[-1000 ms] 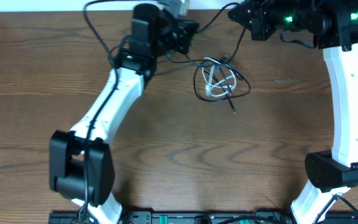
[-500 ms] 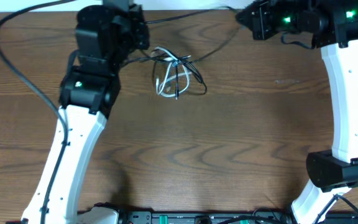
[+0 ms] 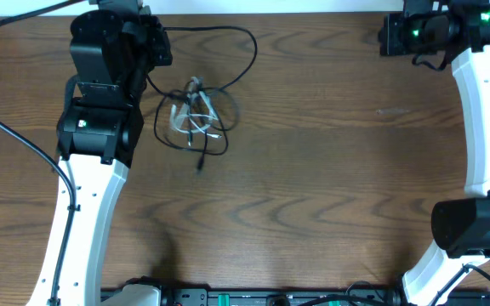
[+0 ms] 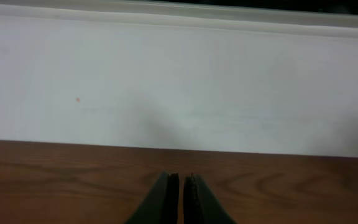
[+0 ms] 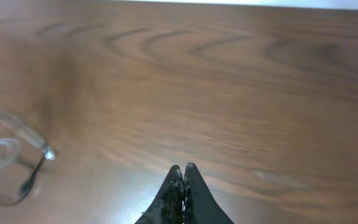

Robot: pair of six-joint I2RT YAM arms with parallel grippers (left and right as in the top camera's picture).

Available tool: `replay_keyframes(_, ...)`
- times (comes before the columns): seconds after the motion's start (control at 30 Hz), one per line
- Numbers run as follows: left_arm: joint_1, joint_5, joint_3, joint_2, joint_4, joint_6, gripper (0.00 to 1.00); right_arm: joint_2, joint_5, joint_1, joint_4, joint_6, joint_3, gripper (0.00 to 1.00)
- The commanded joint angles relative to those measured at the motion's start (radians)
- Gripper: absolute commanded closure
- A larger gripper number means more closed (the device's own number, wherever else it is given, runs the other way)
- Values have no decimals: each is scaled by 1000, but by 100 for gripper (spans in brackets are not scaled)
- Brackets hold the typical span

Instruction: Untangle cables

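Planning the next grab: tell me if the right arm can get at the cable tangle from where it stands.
Probably yes. Bare table lies between the shut right gripper and the cables, nothing in the way, though it is a long reach across.

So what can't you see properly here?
Overhead: how the cables cross, too small to trace.
Right wrist: the cables, blurred and cut off by the left edge.
Whether the left gripper pinches a cable: its arm hides it overhead, and its wrist view shows none.
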Motion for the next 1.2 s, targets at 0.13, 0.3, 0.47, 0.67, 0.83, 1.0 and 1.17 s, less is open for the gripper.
replay_keyframes(0.13, 2, 154, 18, -27, 8, -165, 93, 3, -374, 86, 18, -205, -16, 35)
replay_keyframes(0.3, 2, 153, 18, -27, 22, -224, 92, 18, -333, 165, 17, -205, -23, 23)
replay_keyframes(0.47, 2, 154, 18, -37, 69, -223, 92, 58, -306, 184, 12, -200, -25, 23)
replay_keyframes(0.67, 2, 154, 18, -84, 149, -223, 93, 139, -313, 185, 14, -194, -25, 23)
replay_keyframes(0.83, 2, 153, 18, -134, 205, -223, 92, 214, -426, 193, 16, -275, -25, 24)
replay_keyframes(1.0, 2, 149, 18, -163, 241, -223, 92, 272, -543, 231, 16, -382, -25, 25)
replay_keyframes(1.17, 2, 142, 18, -163, 239, -222, 93, 312, -554, 290, -42, -498, -26, 25)
